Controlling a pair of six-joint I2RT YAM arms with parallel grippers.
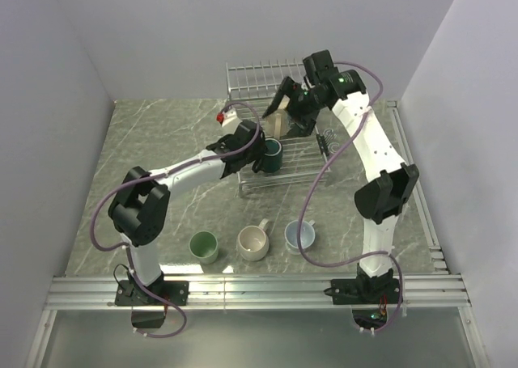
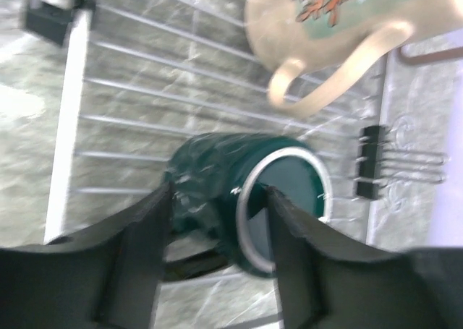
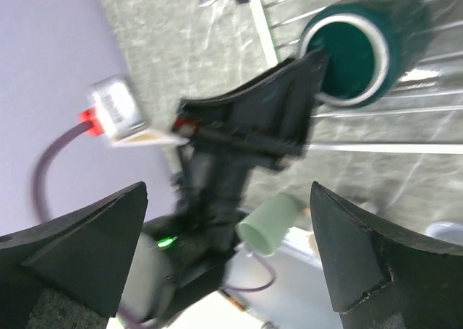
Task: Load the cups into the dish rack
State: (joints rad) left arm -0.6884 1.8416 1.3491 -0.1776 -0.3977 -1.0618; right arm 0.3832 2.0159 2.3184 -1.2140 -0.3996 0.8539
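Note:
The silver wire dish rack (image 1: 243, 186) stands at the back middle. The dark teal cup (image 1: 272, 156) stands upright on its grid base. My left gripper (image 1: 257, 156) is open at it: in the left wrist view (image 2: 218, 195) one finger (image 2: 296, 264) is inside the teal cup's (image 2: 217, 177) mouth and the other stands outside, apart from the wall. The tall cream painted cup (image 1: 278, 122) sits in the rack behind it (image 2: 340, 25). My right gripper (image 1: 289, 103) hovers above the cream cup, wide open and empty (image 3: 228, 191). The reddish-brown cup is hidden.
The light green cup (image 1: 203, 245), beige cup (image 1: 254, 242) and pale blue-white cup (image 1: 299, 235) stand in a row on the marble table near the front. A small black wire holder (image 1: 324, 141) hangs at the rack's right side. White walls enclose the table.

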